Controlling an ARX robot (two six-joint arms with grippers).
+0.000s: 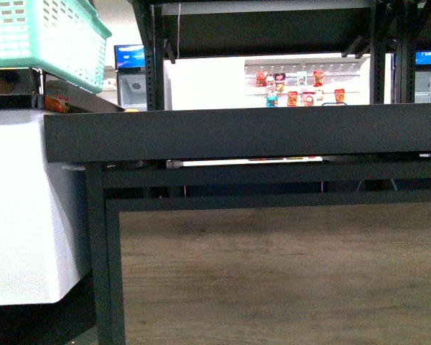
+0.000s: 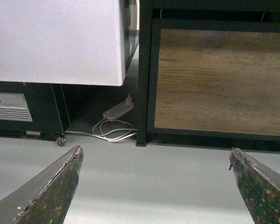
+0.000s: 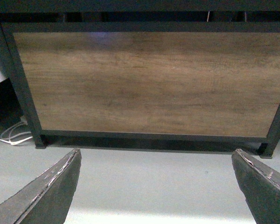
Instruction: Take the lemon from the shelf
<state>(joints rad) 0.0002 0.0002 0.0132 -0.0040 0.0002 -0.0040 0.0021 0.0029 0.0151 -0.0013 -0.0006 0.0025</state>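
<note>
The shelf point(image 1: 244, 133) fills the front view: a thick black front edge on a black frame, with a wood-grain lower panel point(image 1: 280, 277) beneath. No lemon shows in any view; the tray top lies above my line of sight. The left gripper point(image 2: 155, 158) hangs open low over the grey floor, facing the stand's left leg point(image 2: 143, 74) and the wood panel point(image 2: 219, 79). The right gripper point(image 3: 156, 158) is also open, low over the floor, squarely in front of the panel point(image 3: 149, 79). Nothing lies between either pair of fingers. Neither arm appears in the front view.
A white cabinet point(image 1: 21, 208) stands left of the shelf with a teal basket point(image 1: 47, 39) on top. A power strip and white cables point(image 2: 114, 123) lie on the floor by the stand's leg. Racks of packaged goods point(image 1: 298, 86) show far behind.
</note>
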